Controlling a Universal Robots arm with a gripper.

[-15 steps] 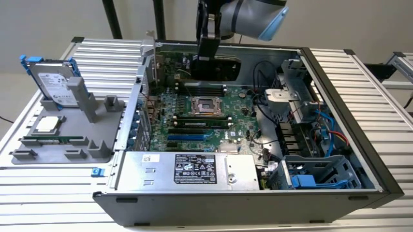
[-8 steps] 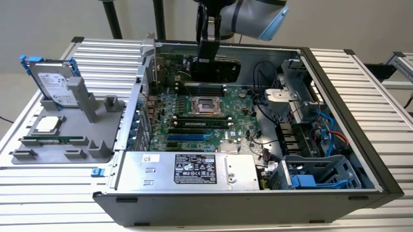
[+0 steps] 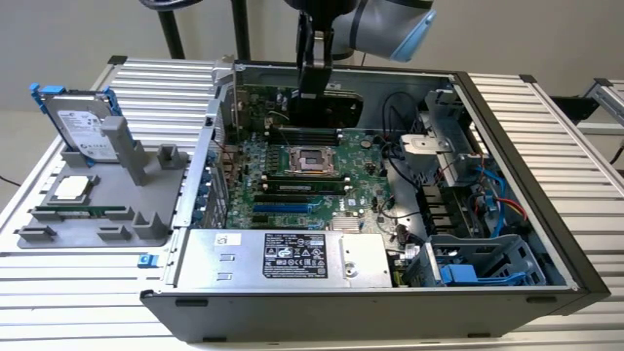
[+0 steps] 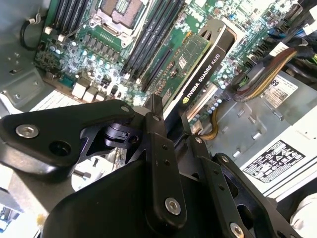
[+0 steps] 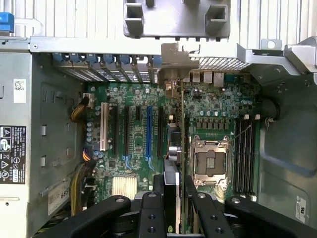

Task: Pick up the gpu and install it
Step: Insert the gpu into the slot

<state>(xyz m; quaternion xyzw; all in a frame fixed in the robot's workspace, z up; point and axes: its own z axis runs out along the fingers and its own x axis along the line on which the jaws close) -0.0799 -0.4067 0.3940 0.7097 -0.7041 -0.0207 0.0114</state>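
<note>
Presently clamping the gpu (image 4: 192, 57) between the gripper (image 4: 171, 118) jaws; holding it upright inside the case (image 3: 341, 314), just above the motherboard (image 5: 124, 99) and parallel to its slots (image 5: 148, 129), seemingly for lining up with one.

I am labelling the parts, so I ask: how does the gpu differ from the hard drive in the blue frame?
The gpu shows a black face; the hard drive is silver in a blue frame. The gpu is gripped by the hand inside the computer case, over the motherboard; the hard drive stands in a grey holder outside it, at the exterior view's left. Both stand on edge.
</note>
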